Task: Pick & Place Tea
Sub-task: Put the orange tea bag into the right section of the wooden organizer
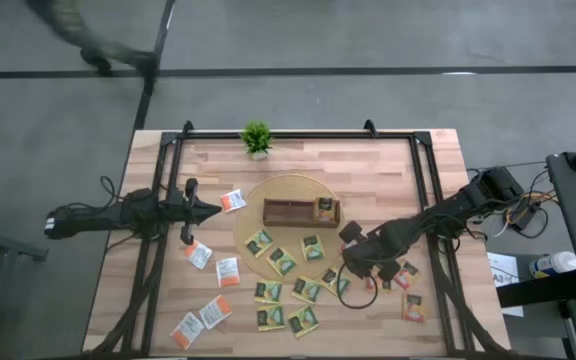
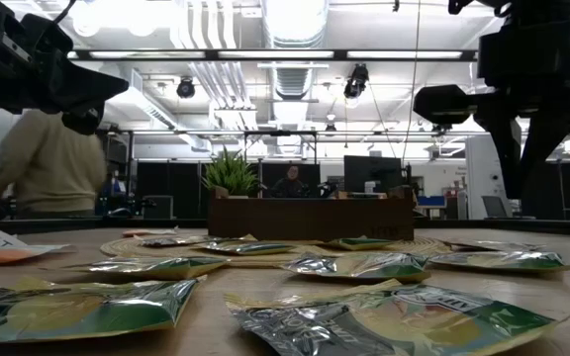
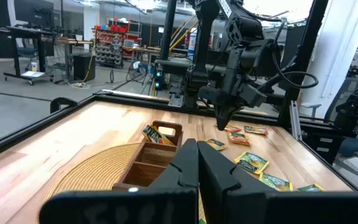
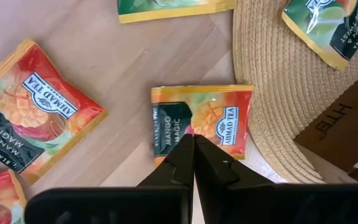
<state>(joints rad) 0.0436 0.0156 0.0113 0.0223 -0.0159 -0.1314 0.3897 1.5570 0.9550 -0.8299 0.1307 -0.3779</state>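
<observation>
Tea sachets lie flat over the table: green-and-yellow ones (image 1: 282, 260) on and beside the round woven mat (image 1: 258, 200), white-and-orange ones (image 1: 227, 270) at the left, red-orange ones (image 1: 413, 307) at the right. One sachet (image 1: 324, 208) stands in the brown tray (image 1: 288, 212) on the mat. My right gripper (image 4: 193, 138) is shut, points down and hovers over a red-orange mango sachet (image 4: 219, 112) by the mat's edge; the left wrist view shows its tip (image 3: 223, 124) above the table. My left gripper (image 1: 216, 210) waits shut and level at the table's left.
A small green plant (image 1: 256, 138) stands at the far edge. Black frame rails (image 1: 423, 190) run along the table's sides. Another mango sachet (image 4: 36, 112) lies beside the one under my right gripper. A person (image 2: 47, 163) stands beyond the table.
</observation>
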